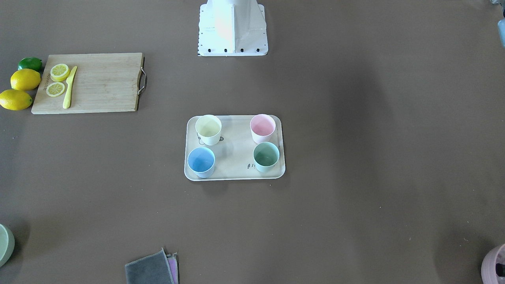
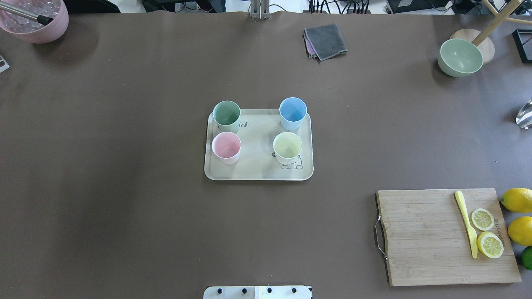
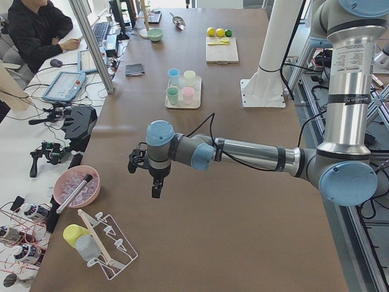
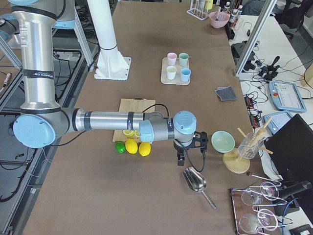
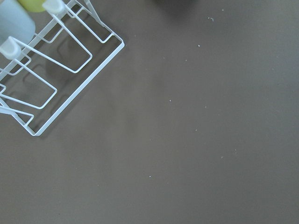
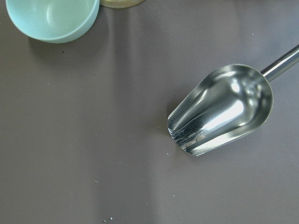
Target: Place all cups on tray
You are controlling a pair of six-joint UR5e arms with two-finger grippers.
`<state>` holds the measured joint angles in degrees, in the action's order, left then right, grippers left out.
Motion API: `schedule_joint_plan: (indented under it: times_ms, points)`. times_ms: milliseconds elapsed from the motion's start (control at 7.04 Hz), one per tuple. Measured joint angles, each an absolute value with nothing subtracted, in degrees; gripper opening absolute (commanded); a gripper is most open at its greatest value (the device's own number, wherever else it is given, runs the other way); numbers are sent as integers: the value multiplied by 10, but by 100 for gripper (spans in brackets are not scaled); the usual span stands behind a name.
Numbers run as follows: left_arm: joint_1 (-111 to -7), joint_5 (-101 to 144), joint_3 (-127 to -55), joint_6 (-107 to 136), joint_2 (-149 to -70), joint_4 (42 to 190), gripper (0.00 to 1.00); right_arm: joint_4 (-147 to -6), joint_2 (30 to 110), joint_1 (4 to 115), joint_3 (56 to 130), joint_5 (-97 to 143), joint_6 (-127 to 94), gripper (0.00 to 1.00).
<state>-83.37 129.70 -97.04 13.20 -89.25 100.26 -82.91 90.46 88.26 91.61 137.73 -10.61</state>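
On the tray at mid-table all four stand upright and apart: green cup, blue cup, pink cup, yellow cup. The task isn't finished: two cups are still on the white rack. The left gripper and right gripper hang over the table's ends, well apart from the tray. Both are open.

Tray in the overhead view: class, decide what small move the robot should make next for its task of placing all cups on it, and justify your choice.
I would move the left arm towards the white rack for the next cup and leave the right arm parked off to the side. The mint green cup, light blue cup, pink cup and pale yellow cup all stand upright on the tray, but two cups on the rack remain to be placed.
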Motion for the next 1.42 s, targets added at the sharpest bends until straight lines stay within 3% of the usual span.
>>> schedule_joint_plan:
  times_ms: [852, 1420]
  points:
    - [-852, 1297, -980, 131, -912, 943, 98, -966, 888, 891, 972, 1373, -55, 100]
    - [-855, 1297, -978, 132, -905, 940, 98, -977, 887, 890, 974, 1373, -45, 100]
